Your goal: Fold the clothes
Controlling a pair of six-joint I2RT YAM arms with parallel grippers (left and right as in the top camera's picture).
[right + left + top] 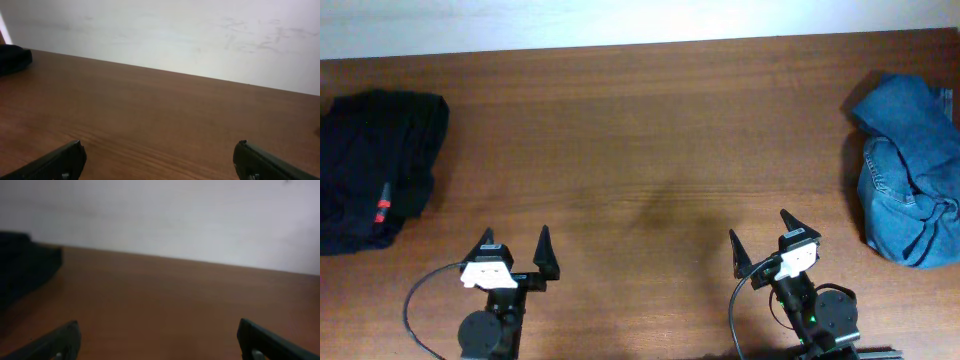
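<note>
So the big brown wooden bench (640,130) fills pretty much the whole overhead shot, with a pale wall (160,35) running behind its far edge. Over at the right edge there's a blue denim garment (910,175) crumpled in a heap, partly cut off by the frame. The black trousers (375,165) are way across on the far left of the bench, lying bunched up in a loose dark pile, well apart from the denim and from both arms. In the left wrist view they're just a blurry dark lump at the left side (25,270), and in the right wrist view only a tiny dark corner of them shows (12,59). Both arms sit along the near edge. The left tool (516,235) has its fingers (55,345) spread wide apart, not clamped on anything, just bare wood showing between them. Same deal with the right tool (758,226): wide apart, gripping nothing. Smallest bit: a bright red stripe (382,210) peeks out on the trousers' near side.
</note>
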